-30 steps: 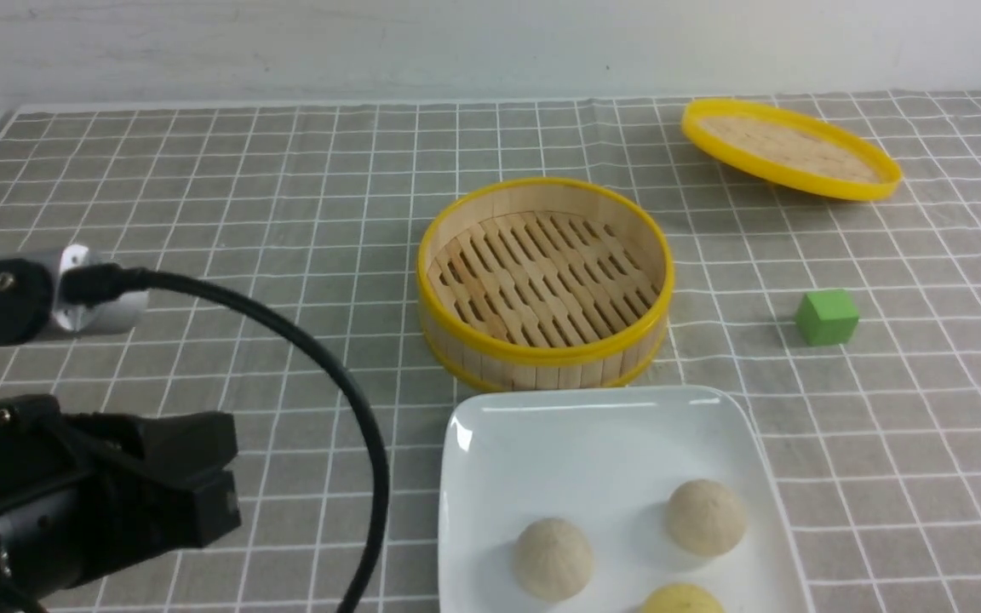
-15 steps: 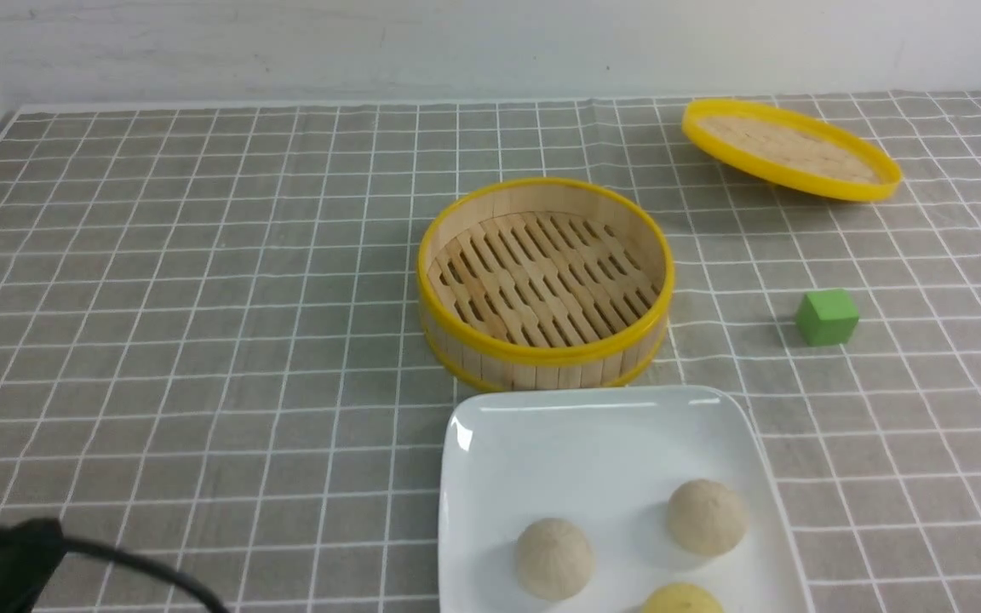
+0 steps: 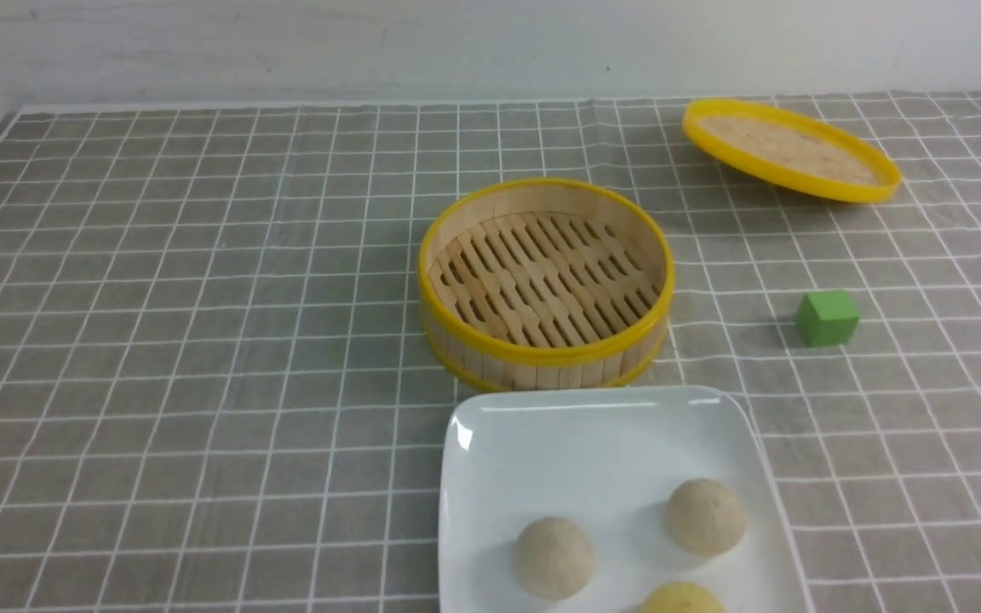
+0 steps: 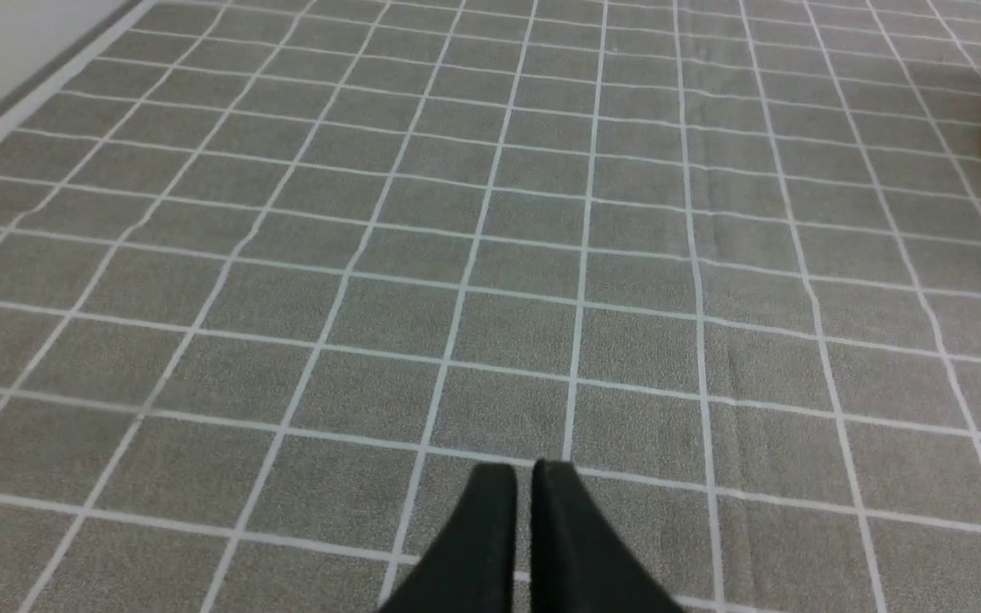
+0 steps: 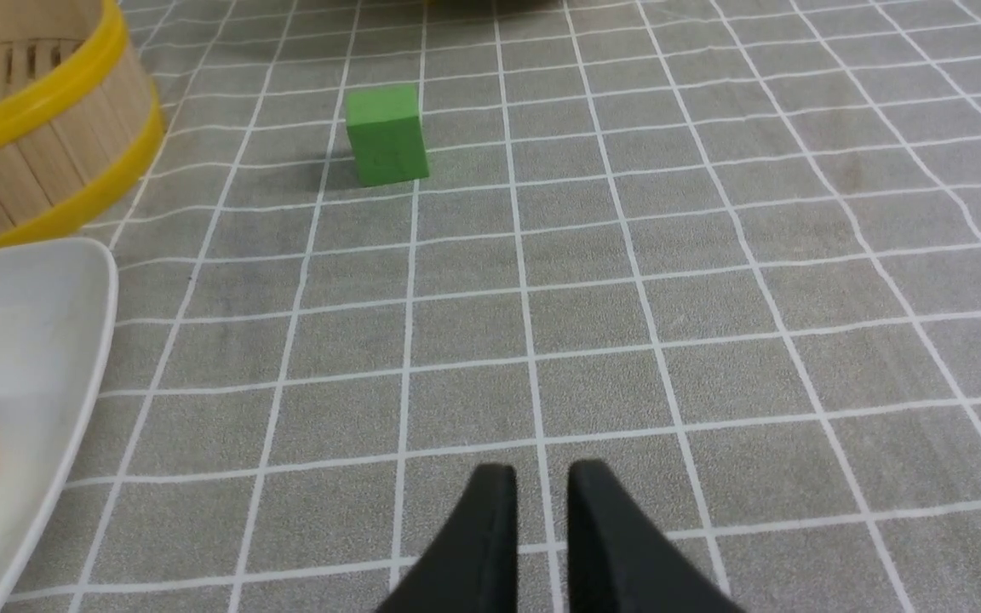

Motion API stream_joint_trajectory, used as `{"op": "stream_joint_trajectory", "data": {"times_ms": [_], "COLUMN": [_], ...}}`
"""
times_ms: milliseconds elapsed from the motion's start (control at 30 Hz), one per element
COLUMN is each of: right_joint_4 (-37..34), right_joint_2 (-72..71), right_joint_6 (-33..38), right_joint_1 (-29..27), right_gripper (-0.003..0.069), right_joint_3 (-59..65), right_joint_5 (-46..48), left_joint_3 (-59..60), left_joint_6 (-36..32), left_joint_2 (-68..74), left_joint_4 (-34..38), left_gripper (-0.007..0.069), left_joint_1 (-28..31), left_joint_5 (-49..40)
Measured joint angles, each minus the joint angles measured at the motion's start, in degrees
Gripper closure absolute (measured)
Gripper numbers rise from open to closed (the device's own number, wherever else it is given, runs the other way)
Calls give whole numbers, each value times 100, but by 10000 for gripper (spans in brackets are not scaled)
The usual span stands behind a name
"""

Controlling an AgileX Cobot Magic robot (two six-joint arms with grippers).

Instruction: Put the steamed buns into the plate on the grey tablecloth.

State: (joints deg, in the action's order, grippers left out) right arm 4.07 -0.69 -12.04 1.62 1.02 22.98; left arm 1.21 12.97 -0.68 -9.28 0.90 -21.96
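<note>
Grey tablecloth (image 3: 201, 340) covers the tabletop to its far and left edges; the left half lies open. 3 steamed buns (image 3: 552, 558) sit in the plate (image 3: 593, 443), near the steamer (image 3: 546, 285), green cube (image 3: 827, 317) and lid (image 3: 788, 149).

Left wrist: left gripper (image 4: 524, 477) nearly closed, empty, over bare cloth.

Right wrist: right gripper (image 5: 542, 481) narrowly parted, empty, beside the plate.

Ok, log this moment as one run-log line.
steamed buns: three in plate | steamer: empty | left gripper: shut, empty | right gripper: slightly open, empty
</note>
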Motion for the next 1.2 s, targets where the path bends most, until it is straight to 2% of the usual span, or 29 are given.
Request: {"op": "stream_joint_trajectory", "data": {"times_ms": [1200], "right_joint_4": [0], "right_joint_2": [0], "right_joint_6": [0], "right_joint_1": [0], "right_gripper": [507], "right_joint_3": [0], "right_joint_5": [0], "left_joint_3": [6], "left_joint_6": [1], "left_joint_2": [0], "left_joint_4": [-60], "left_gripper": [552], "left_joint_1": [-73], "left_joint_5": [5]}}
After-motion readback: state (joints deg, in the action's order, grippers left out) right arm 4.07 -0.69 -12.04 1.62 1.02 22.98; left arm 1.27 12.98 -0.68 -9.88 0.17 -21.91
